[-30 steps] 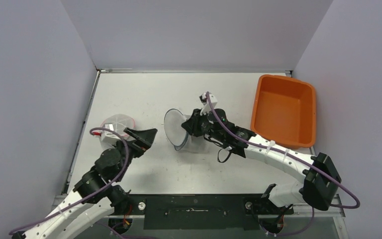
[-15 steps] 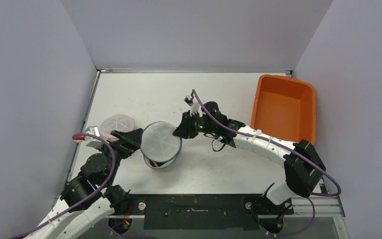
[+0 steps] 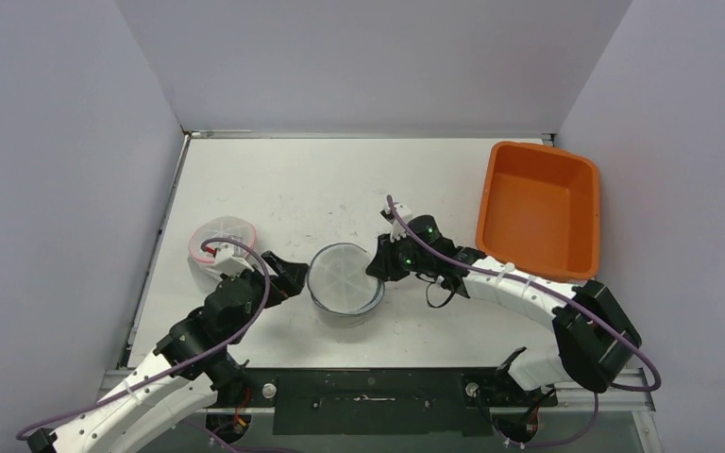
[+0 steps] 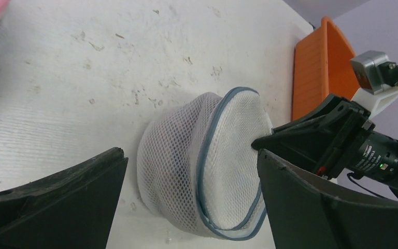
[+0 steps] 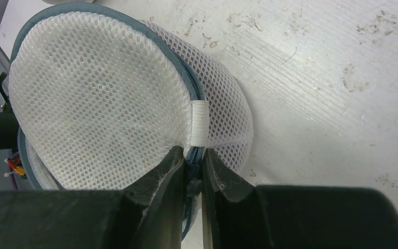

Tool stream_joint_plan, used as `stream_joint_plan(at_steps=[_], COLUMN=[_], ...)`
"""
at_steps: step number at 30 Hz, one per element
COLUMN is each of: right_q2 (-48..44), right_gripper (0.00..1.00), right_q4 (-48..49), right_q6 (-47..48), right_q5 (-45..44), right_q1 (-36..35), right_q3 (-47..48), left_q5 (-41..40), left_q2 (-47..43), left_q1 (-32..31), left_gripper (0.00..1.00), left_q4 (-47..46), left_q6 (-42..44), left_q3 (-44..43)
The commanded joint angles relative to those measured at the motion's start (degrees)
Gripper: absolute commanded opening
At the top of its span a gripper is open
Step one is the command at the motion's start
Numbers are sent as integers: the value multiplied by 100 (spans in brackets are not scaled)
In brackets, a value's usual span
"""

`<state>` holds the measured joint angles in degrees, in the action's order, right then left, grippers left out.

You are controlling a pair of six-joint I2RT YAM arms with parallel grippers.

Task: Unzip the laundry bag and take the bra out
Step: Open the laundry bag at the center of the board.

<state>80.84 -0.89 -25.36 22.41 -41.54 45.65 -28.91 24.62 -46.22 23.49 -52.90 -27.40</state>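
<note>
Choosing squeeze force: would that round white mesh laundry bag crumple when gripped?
Probably yes: the round white mesh laundry bag bulges softly at its side. Its grey-blue rim likely keeps it round. Thin open mesh suggests it's light.

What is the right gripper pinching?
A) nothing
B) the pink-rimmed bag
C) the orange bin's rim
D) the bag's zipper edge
D: in the right wrist view the right gripper is shut on the zipper edge of the bag, just below the white tab.
</note>
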Motion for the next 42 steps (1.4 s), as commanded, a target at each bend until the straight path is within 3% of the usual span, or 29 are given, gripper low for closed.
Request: stream_joint_plan(at_steps=[1, 4, 9, 13, 20, 24, 29, 31, 39, 42], right_q2=[-541, -849, -1410, -1752, -1756, -1340, -547, -370, -231, -249], right_gripper=[5, 17, 58, 71, 71, 62, 44, 42, 39, 39], right_q4=[110, -52, -572, -1045, -1137, -527, -330, -360, -365, -376], right_q6=[92, 35, 44, 60, 17, 40, 248, 334, 196, 100], right_q5=[-471, -633, -984, -1616, -3391, -3629, -3850, -4174, -4680, -4775], right_q1=[41, 34, -44, -417, -1518, -1809, -2354, -2739, -3303, -3361], right_q3=[-347, -473, -339, -40, 413, 411, 561, 553, 201, 111], left_q5=[1042, 1454, 1527, 1505, 1116, 1043, 1594, 1722, 1958, 2038], left_q2=[178, 271, 236, 97, -135, 73, 431, 547, 545, 535], left_q1=[68, 84, 137, 191, 234, 351, 506, 517, 535, 536], left_gripper=[96, 96, 97, 98, 100, 91, 76, 69, 67, 58], left_q4=[-657, -874, -881, -853, -748, -673, -1102, -1185, -1399, -1457], left_q6=[-42, -117, -183, -211, -458, -626, -783, -821, -926, -950], left_q3=[171, 305, 399, 395, 533, 551, 633, 676, 1012, 1127])
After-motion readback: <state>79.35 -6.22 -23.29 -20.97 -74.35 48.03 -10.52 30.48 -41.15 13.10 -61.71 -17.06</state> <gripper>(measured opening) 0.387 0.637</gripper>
